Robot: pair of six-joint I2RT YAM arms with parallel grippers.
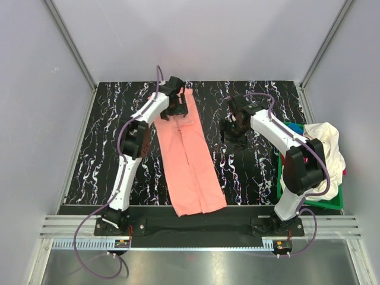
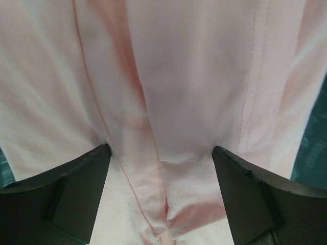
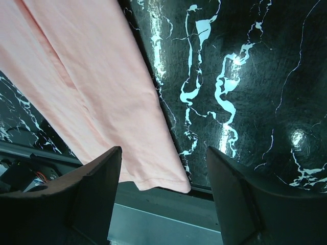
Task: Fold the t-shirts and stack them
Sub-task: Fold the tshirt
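Salmon-pink t-shirt (image 1: 189,160): long folded strip, centre of the top view, on the marbled table (image 1: 107,136).
Left gripper (image 2: 161,150): fingers spread wide over the strip's upper end.
Right gripper (image 3: 163,150): wide apart, above the table right of the strip.
Cream-white t-shirt (image 1: 326,145): heaped in the green basket (image 1: 320,205), right edge.

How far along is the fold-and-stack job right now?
Done: the salmon-pink shirt lies on the table with both sides folded in, making a long narrow strip. In hand: the left gripper is open over its far end, and the right gripper is open above the tabletop beside it. Left: the crosswise folds, plus the cream-white shirt heaped in the green basket. No stack yet.
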